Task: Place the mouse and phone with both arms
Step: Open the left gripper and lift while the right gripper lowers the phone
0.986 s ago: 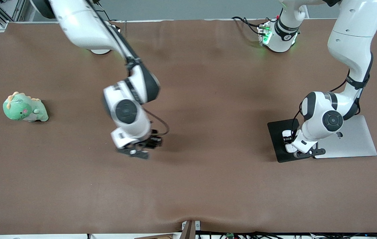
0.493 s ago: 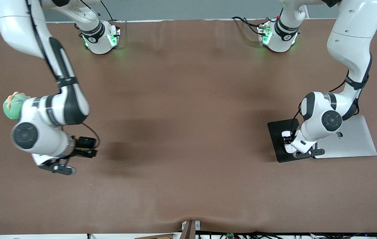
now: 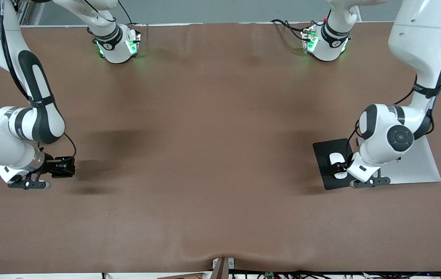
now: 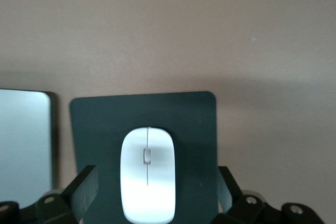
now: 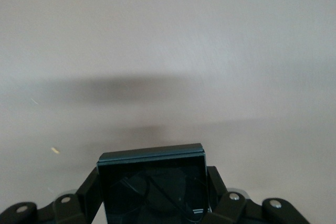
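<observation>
The white mouse (image 3: 335, 158) (image 4: 148, 174) lies on a dark mat (image 3: 322, 155) (image 4: 142, 116) toward the left arm's end of the table. My left gripper (image 3: 342, 167) (image 4: 155, 182) hangs just over it, open; its fingers (image 4: 84, 187) stand either side of the mouse, apart from it. Over bare table at the right arm's end, my right gripper (image 3: 55, 168) (image 5: 152, 179) is shut on the black phone (image 3: 64, 167) (image 5: 152, 182), whose glossy face shows between the fingers (image 5: 90, 192).
A flat silver slab (image 3: 418, 166) (image 4: 23, 140) lies beside the mat, partly under the left arm. Brown table (image 3: 212, 155) stretches wide between the two arms. Both bases glow green along the table's edge farthest from the front camera.
The right arm swung from mid-table to its own end with the phone in its grip and now covers the green toy. The left gripper opened off the mouse and drew back slightly.
</observation>
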`<action>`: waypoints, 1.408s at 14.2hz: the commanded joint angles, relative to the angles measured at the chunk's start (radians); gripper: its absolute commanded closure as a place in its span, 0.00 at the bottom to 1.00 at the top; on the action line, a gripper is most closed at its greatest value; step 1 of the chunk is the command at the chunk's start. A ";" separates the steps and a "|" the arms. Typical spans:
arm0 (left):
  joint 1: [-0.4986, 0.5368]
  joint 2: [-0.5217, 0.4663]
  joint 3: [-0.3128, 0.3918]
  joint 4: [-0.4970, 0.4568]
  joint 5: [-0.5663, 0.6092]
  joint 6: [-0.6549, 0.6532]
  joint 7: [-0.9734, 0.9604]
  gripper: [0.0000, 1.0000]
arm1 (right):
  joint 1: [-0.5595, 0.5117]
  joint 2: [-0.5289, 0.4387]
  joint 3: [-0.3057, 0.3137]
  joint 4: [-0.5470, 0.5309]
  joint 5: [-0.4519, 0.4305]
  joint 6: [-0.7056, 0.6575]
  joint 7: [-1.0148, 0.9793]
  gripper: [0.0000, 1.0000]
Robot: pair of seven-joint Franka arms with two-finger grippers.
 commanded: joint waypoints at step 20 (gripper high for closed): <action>0.010 -0.496 -0.015 0.257 -0.025 -0.753 0.092 0.00 | -0.043 -0.137 0.025 -0.272 -0.006 0.129 -0.068 0.00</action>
